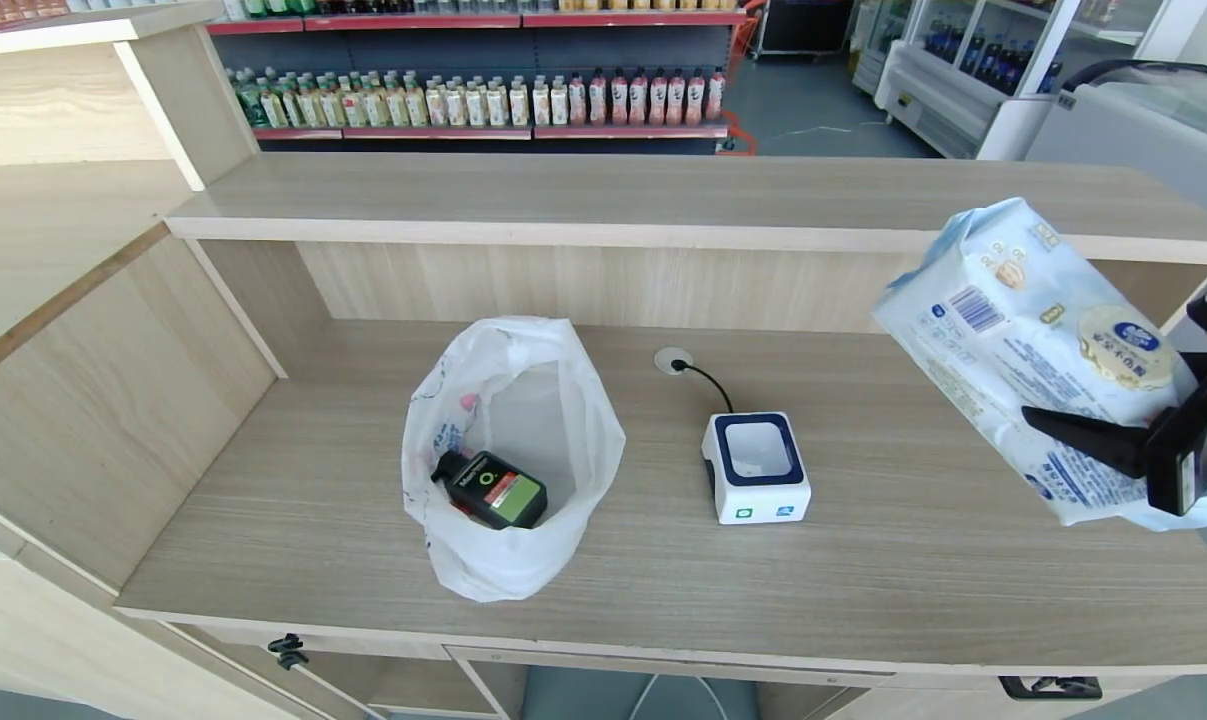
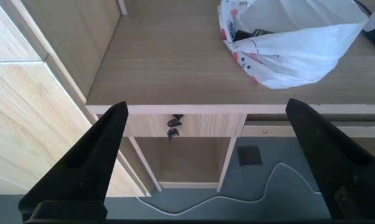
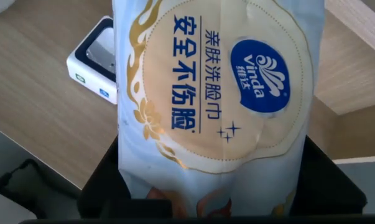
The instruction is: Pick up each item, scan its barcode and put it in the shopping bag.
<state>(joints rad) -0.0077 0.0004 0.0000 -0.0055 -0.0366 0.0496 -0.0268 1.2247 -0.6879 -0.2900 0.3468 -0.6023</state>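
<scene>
Right gripper clamps 1 tissue pack (barcode showing) aloft.

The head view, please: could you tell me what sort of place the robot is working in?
Probably a small shop's checkout: shelves of bottled drinks stand behind the wooden counter, a barcode scanner sits on it beside a plastic shopping bag, and glass-fronted coolers show at the far right.

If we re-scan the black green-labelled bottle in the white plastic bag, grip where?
Probably across the flat body of the black green-labelled bottle, from above through the open mouth of the white plastic bag: it lies on its side, label up.
</scene>
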